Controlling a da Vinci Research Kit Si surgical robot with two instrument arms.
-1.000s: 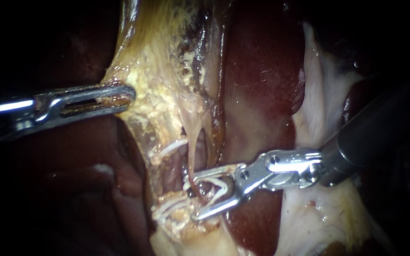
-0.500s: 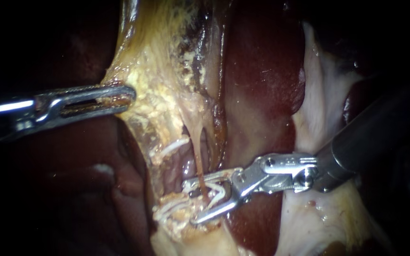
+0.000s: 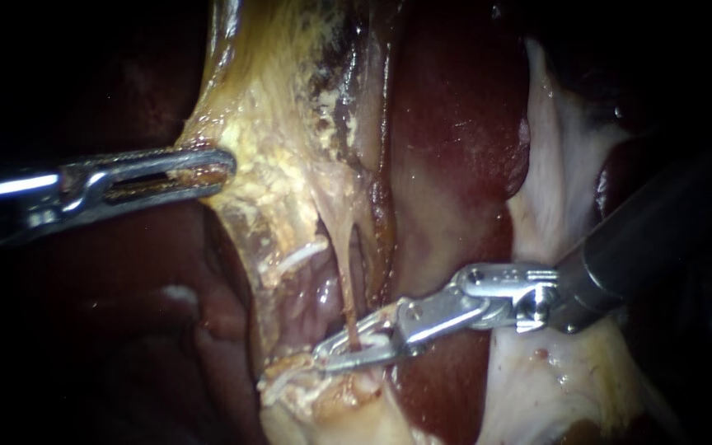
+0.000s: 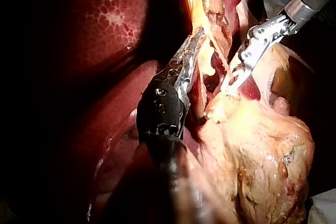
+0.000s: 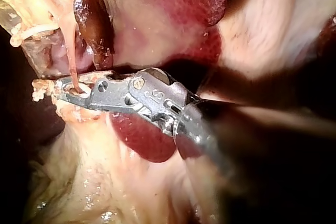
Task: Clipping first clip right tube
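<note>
Liver point(image 3: 455, 124) is filling the background; beside it, right instrument point(image 3: 329, 355) jaws are squeezing a clip point(image 3: 370, 339) onto the thin tube point(image 3: 344, 284), left instrument point(image 3: 222, 165) jaws gripping yellowish tissue point(image 3: 278, 140); next, probably, opening gently

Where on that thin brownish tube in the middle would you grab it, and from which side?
I'd say low on its bare stretch, just above the fatty tissue, coming from the right with jaws crosswise. The tube hangs nearly upright and taut, with gaps beside it, so jaws can pass round it. The right instrument has its jaws shut on it there.
</note>
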